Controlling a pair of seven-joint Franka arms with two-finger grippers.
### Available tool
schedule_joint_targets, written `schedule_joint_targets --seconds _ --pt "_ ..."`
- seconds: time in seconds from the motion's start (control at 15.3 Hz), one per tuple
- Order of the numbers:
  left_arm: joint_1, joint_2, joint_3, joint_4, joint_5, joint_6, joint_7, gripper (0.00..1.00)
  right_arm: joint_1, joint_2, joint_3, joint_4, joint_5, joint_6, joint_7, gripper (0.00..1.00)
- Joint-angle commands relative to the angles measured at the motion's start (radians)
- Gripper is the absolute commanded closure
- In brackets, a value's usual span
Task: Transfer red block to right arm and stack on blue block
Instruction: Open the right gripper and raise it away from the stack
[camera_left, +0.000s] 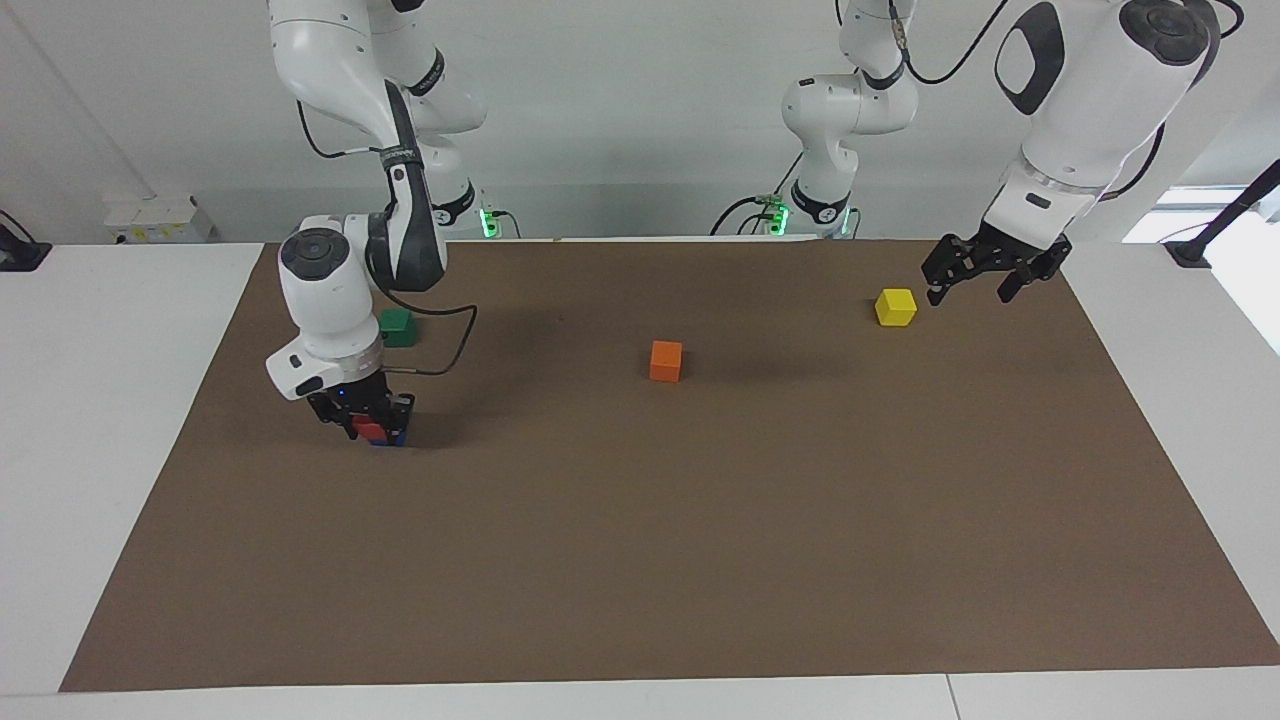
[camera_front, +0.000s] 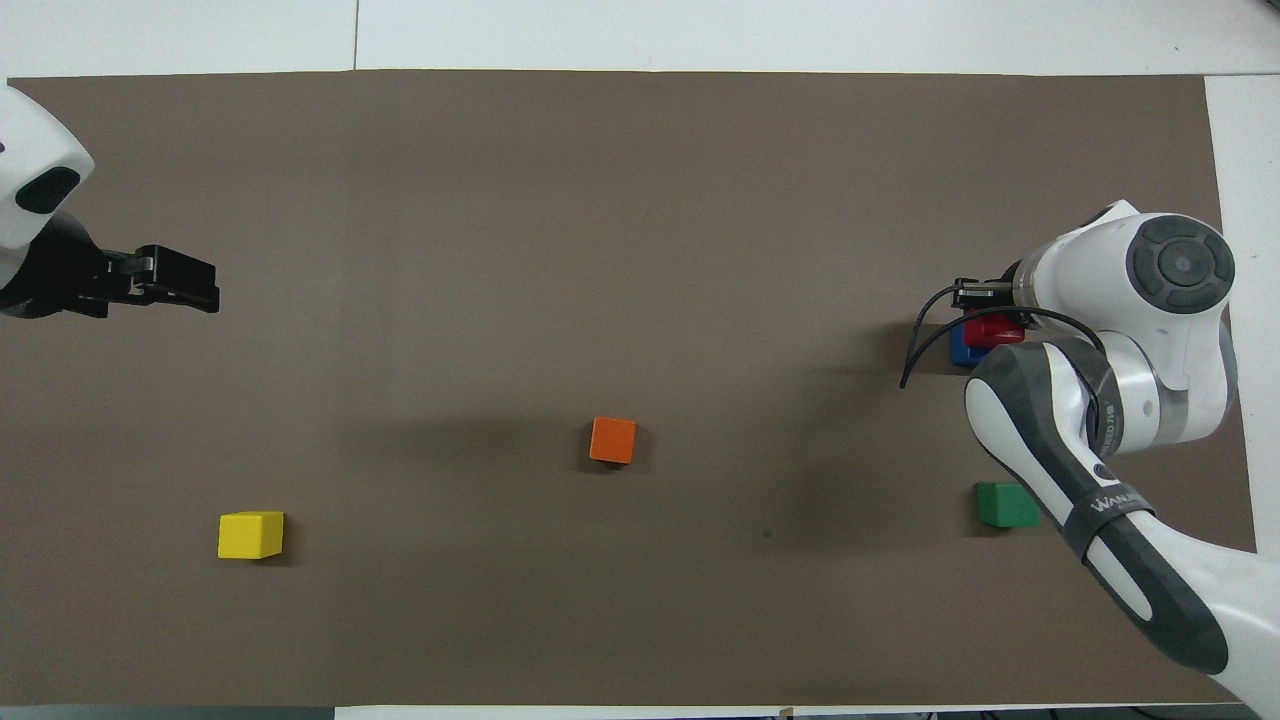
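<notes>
While your right gripper (camera_left: 371, 427) is clamping the small glossy red cube (camera_left: 371, 431) by its flat sides, you are handling something rigid, light and slick; the left gripper (camera_left: 983, 284) is hanging wide open, empty.

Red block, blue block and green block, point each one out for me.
red block (camera_front: 992, 329), overhead view, its top face.
blue block (camera_front: 959, 346), overhead view, the strip showing beside the red block.
green block (camera_left: 398, 326), facing view, its front face.

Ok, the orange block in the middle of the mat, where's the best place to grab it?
Come straight down and pinch two facing side faces of the orange block. It sits flat and alone on the mat, with every side free, so any facing pair should work.
</notes>
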Motion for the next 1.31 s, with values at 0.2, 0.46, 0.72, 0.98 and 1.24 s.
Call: schedule_joint_targets --seconds 0.2,0.46,0.72,0.98,1.24 --pt "0.000 -0.003 0.008 0.014 -0.007 -0.021 0.014 0.00 -0.015 -0.007 0.013 -0.014 -0.028 0.020 0.068 0.00" --pt "0.001 -0.013 0.007 0.004 -0.007 -0.024 0.014 0.00 -0.017 -0.008 0.013 -0.003 -0.028 -0.001 0.057 0.00" --pt "0.010 -0.031 0.008 0.002 -0.007 -0.025 0.014 0.00 -0.035 -0.045 0.010 0.136 -0.014 -0.207 -0.169 0.00" --pt "0.009 -0.033 0.007 0.002 -0.007 -0.025 0.014 0.00 -0.073 -0.085 0.009 0.284 0.124 -0.392 -0.391 0.00" --pt "0.009 -0.033 0.008 0.002 -0.007 -0.025 0.014 0.00 -0.086 -0.142 0.013 0.367 0.147 -0.569 -0.423 0.00"
